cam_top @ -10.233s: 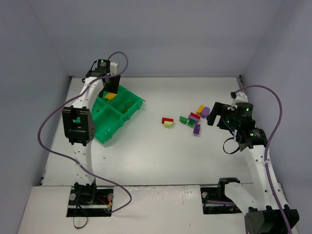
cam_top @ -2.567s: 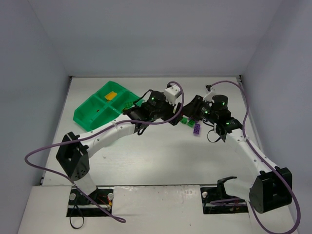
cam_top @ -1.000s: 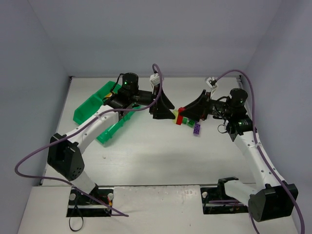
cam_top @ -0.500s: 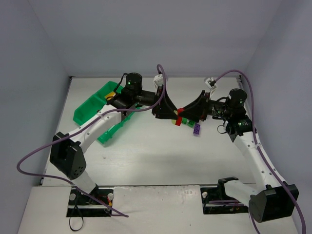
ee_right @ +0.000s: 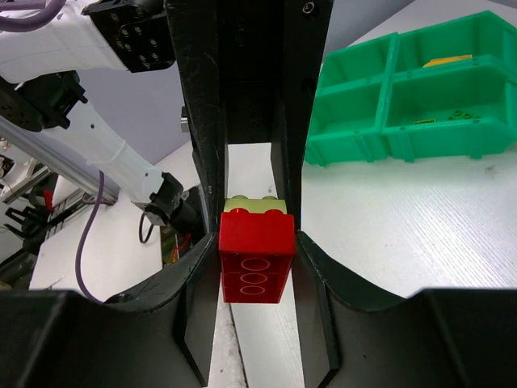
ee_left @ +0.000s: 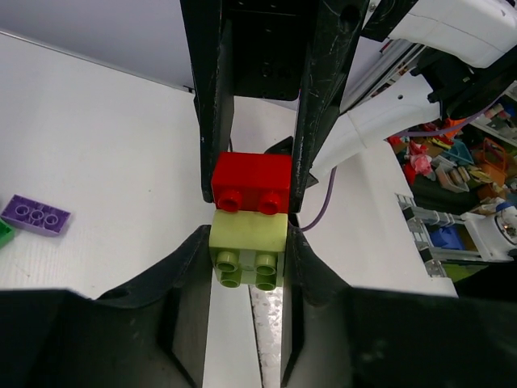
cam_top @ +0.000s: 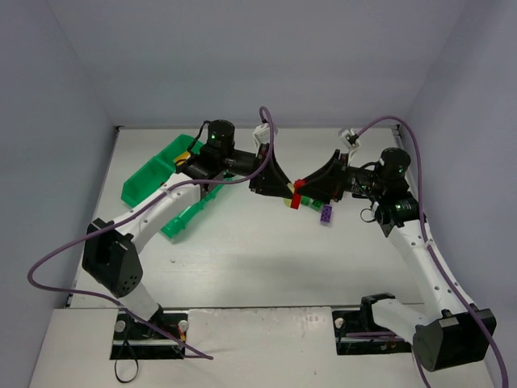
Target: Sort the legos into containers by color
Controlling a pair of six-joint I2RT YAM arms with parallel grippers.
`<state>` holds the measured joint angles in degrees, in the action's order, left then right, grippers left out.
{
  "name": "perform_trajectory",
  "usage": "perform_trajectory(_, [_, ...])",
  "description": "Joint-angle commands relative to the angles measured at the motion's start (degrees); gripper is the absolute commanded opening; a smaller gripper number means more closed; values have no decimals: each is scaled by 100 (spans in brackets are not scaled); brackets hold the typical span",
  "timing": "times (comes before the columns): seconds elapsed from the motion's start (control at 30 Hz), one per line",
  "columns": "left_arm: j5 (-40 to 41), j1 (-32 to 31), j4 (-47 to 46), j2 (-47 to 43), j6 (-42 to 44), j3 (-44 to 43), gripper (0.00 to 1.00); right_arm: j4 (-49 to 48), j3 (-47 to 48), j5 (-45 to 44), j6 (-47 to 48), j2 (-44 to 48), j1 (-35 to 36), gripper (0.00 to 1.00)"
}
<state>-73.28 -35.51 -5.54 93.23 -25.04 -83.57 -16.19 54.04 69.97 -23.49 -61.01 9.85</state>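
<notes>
Two joined legos (cam_top: 296, 196), red brick (ee_right: 255, 263), lime brick (ee_left: 247, 257), left hand (ee_left: 247, 241), right hand (ee_right: 257, 241).

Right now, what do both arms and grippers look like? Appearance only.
Left arm and right arm: white tubular links, boxy black joint housings, small green lights near the wrists. A purple cable loops along each. Left gripper and right gripper: two flat black fingers, flaring wide at the base.
</notes>
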Motion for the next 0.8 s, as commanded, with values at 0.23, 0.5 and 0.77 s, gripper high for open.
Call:
perform_trajectory(0.23, [-328,44,-422,-252,95,-151,0,-482,-25,86,10,292,35,0])
perform_trajectory(0.5, [-372,202,-158,-402,253,-89,0,-350,-131,166,107,388,35,0])
perform_trajectory(0.77, [-389,395,299,-569,570,-28,0,-201,-175,201,213,467,-9,0])
